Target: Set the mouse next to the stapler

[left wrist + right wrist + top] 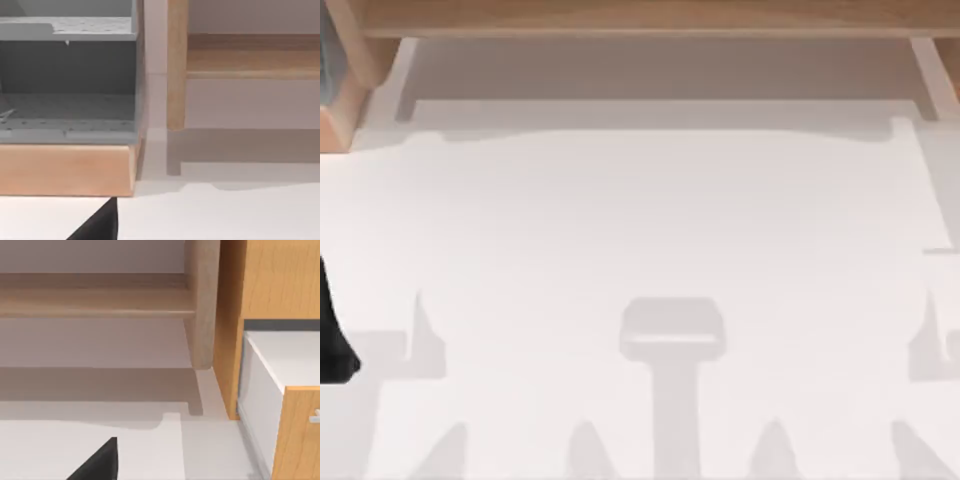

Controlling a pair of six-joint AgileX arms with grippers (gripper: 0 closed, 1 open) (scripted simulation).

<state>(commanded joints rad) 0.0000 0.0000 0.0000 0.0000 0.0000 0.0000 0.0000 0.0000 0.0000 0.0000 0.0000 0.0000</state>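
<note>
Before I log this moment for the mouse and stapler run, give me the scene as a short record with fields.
table: white top, bare where seen, crossed by grey shadows
back edge: wooden rail on pale posts
left side: wooden unit with grey perforated shelves
right side: wooden cabinet with a white drawer
dark shape: at the top view's left edge, identity unclear
mouse, stapler: cannot place
grippers: cannot place

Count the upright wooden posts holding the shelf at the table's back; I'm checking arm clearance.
2. One pale wooden post stands at the back left, the other at the back right, under the wooden shelf. More may be hidden. The left arm sits at the left edge.
</note>
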